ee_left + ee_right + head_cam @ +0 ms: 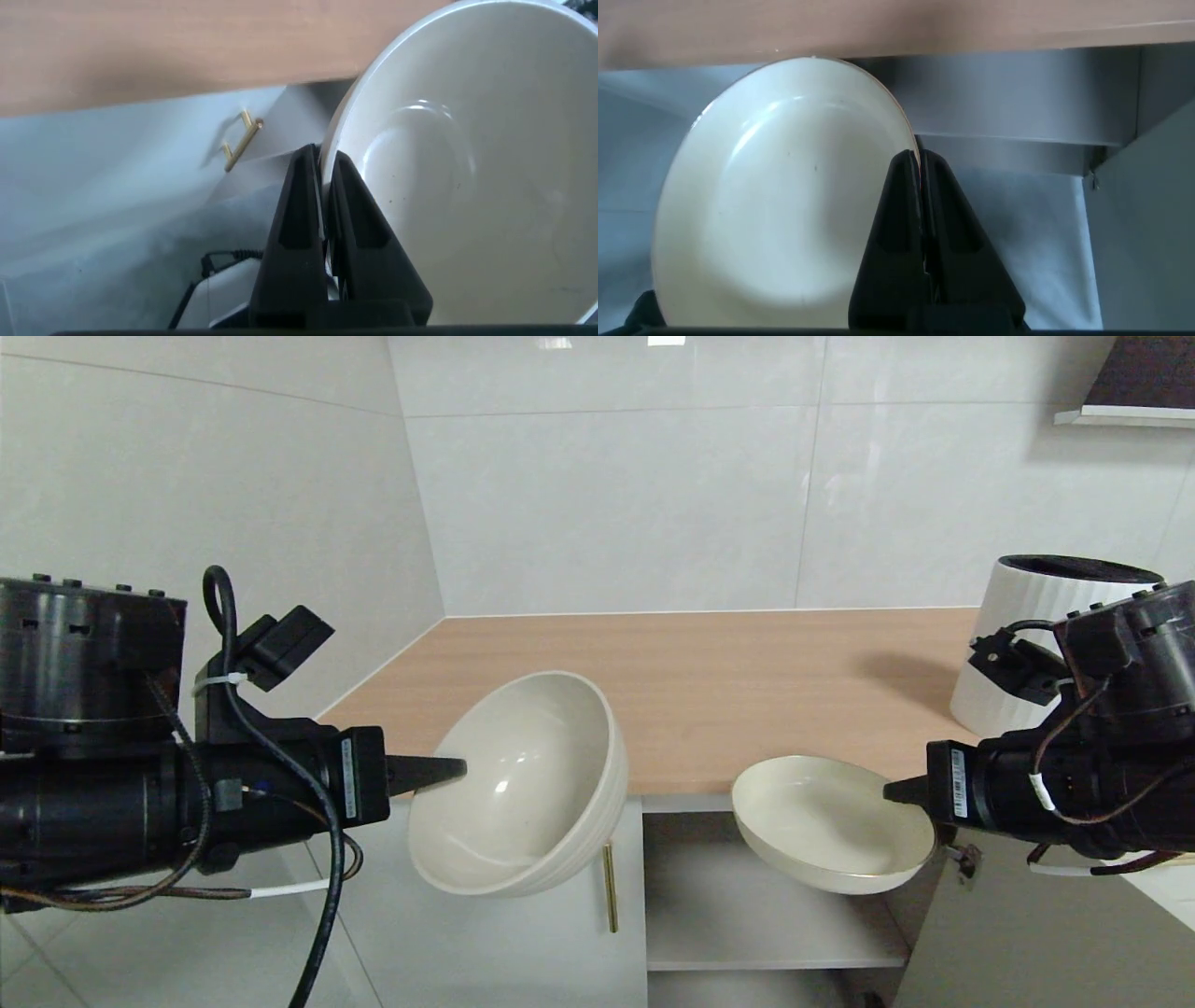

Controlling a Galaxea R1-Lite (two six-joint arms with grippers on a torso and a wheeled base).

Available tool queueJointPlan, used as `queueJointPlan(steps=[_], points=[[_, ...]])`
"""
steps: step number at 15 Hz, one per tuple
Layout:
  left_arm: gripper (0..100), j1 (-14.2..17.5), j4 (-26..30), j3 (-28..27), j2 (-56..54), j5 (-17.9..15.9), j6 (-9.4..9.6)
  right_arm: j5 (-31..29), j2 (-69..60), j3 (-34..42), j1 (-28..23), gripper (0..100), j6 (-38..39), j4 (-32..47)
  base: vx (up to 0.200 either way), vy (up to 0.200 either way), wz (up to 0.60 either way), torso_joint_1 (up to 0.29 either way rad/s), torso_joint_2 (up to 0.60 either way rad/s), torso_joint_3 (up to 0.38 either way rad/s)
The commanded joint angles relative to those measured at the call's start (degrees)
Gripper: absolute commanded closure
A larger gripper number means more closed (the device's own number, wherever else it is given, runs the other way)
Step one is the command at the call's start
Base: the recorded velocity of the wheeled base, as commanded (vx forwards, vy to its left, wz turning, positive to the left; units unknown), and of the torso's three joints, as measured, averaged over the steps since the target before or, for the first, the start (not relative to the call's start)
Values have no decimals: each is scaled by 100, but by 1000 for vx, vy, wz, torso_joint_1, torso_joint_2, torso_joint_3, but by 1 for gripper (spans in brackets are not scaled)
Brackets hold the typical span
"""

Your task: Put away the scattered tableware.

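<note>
A deep cream bowl (pixel 523 784) hangs tilted in the air in front of the counter edge, its rim pinched by my left gripper (pixel 453 768). In the left wrist view the bowl (pixel 467 177) sits with its rim between the shut fingers (pixel 301 201) of that gripper (pixel 323 163). A shallower cream plate-bowl (pixel 826 821) hangs to the right, over the open cabinet, held at its rim by my right gripper (pixel 892 791). In the right wrist view the same dish (pixel 775 187) is clamped at its edge by the gripper (pixel 920 163).
A wooden countertop (pixel 709 681) runs behind, with a white ribbed container (pixel 1046 644) at its right end. Below it is an open cabinet with a white shelf (pixel 747 933), a closed door with a brass handle (pixel 609 887) to its left and an open door (pixel 1018 933) on the right.
</note>
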Motion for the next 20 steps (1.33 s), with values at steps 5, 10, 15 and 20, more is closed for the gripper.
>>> queueJointPlan(steps=[5, 10, 15, 20], points=[[100, -15, -2, 13, 183, -6, -5, -2, -96, 98, 3, 100, -10, -10, -160, 0, 0, 6, -1, -1], [100, -15, -11, 13, 244, 3, 4, -2, 27, 98, -6, 100, -10, -10, 0, 0, 0, 0, 0, 0], [100, -15, -19, 13, 314, 3, 4, -11, 123, 133, -6, 100, -10, -124, 0, 0, 0, 0, 0, 0], [100, -15, -28, 4, 464, 3, 13, -55, 361, 133, -14, 100, -10, -168, 0, 0, 0, 0, 0, 0]])
